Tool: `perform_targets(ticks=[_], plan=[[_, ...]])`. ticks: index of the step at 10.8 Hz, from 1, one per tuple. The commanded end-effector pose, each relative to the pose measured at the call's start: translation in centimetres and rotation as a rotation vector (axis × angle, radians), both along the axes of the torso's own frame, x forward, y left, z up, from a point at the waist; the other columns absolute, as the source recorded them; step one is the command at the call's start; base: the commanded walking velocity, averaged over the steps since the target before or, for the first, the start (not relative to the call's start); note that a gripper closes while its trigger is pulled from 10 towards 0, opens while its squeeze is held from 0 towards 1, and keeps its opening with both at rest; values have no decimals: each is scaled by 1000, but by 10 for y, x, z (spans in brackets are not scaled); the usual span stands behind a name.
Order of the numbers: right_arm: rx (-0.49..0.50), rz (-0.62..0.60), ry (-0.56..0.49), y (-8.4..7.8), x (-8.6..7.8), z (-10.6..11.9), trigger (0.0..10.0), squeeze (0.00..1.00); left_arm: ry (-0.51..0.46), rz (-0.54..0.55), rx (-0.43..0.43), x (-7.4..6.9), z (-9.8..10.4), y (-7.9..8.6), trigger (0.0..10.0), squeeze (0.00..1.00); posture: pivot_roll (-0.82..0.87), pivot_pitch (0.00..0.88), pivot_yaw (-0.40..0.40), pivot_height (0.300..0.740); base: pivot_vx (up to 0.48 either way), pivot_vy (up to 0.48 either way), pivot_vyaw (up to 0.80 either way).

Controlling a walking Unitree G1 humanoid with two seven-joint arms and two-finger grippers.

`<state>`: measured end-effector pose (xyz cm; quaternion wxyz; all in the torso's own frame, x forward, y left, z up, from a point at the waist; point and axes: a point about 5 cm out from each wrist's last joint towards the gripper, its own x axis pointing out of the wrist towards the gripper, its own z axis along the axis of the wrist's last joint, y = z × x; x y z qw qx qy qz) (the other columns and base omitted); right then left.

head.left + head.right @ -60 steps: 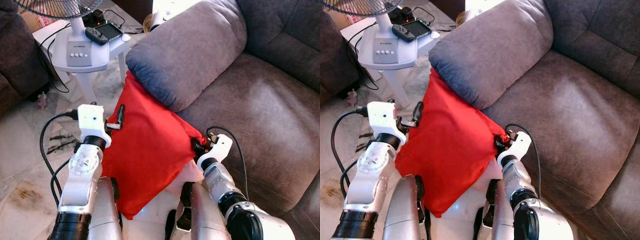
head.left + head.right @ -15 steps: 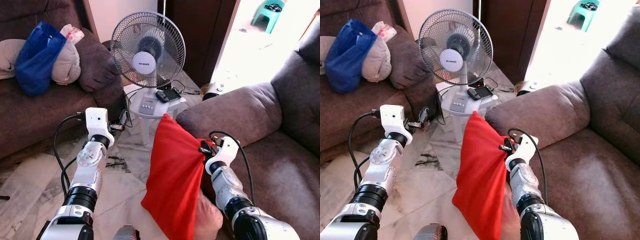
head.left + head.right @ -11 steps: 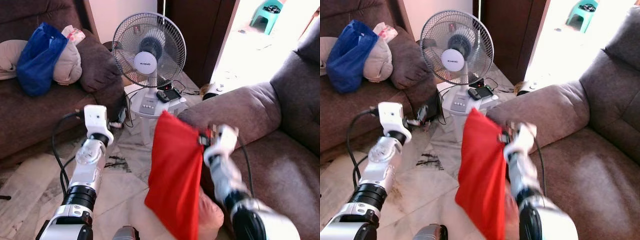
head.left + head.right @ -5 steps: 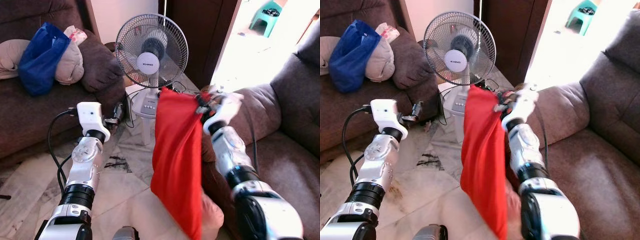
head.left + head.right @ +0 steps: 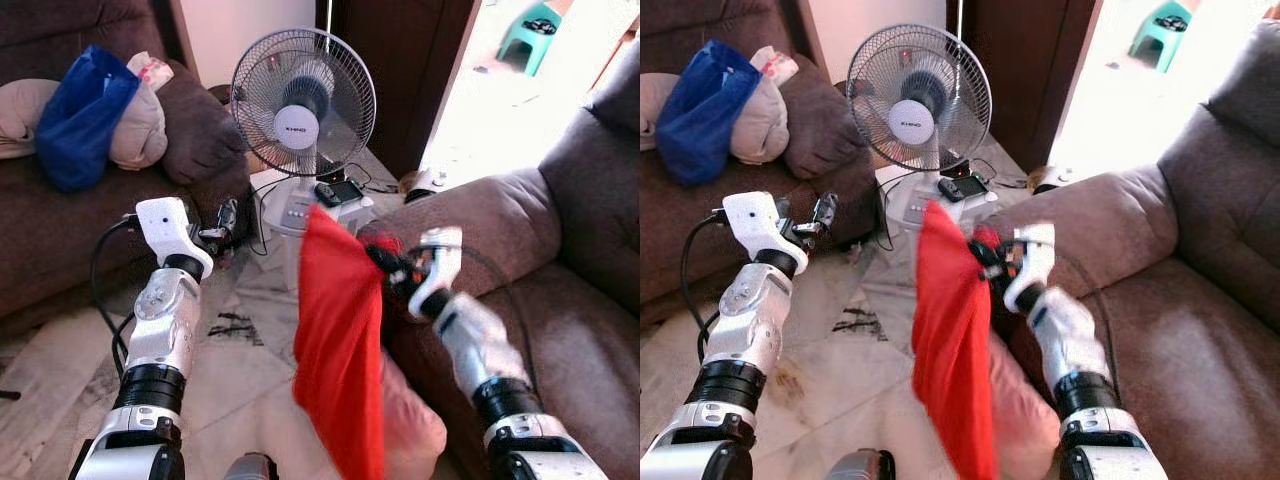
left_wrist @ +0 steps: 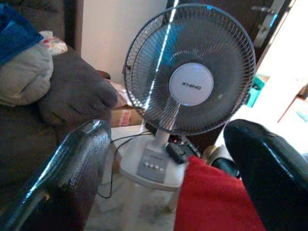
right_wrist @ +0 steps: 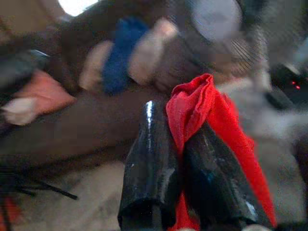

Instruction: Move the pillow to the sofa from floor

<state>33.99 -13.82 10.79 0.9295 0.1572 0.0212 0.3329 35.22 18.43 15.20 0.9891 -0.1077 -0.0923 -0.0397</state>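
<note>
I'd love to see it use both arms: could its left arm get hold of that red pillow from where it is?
Probably yes: the open left end effector sits beside the hanging red pillow, nothing between.

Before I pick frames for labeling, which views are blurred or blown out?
Left eye view: the right tool and red pillow are motion-smeared, and the doorway is overexposed. Right wrist view: soft and blurred all over, though the pillow fabric reads clearly. Left wrist view: the fan is fairly sharp.
</note>
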Motion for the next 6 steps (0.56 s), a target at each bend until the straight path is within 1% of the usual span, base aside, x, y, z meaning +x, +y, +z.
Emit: perform_targets(ticks=[1, 2, 3, 4, 5, 6], plan=[[39, 62, -167, 5, 4, 35, 10000, 0, -24, -26, -34, 3, 9, -3, 10000, 0, 113, 0, -26, 740, 0, 0, 0], [53, 109, -178, 10, 0, 37, 10000, 0, -19, -41, -54, 2, 10, -3, 10000, 0, 116, 0, -25, 740, 0, 0, 0], [74, 146, -180, 16, -3, 38, 10000, 0, -9, -39, -98, 2, 10, 2, 10000, 0, 117, 0, -22, 740, 0, 0, 0], [92, 168, -182, 17, -6, 39, 10000, 0, -6, -34, -104, 2, 10, 4, 10000, 0, 118, 0, -22, 740, 0, 0, 0], [105, 215, -192, 20, -12, 42, 10000, 0, -3, -9, -76, 1, 10, 10, 10000, 0, 115, 0, -19, 740, 0, 0, 0], [117, 263, -208, 25, -17, 44, 10000, 0, 7, 6, -71, 1, 8, 15, 10000, 0, 114, 0, -19, 740, 0, 0, 0]])
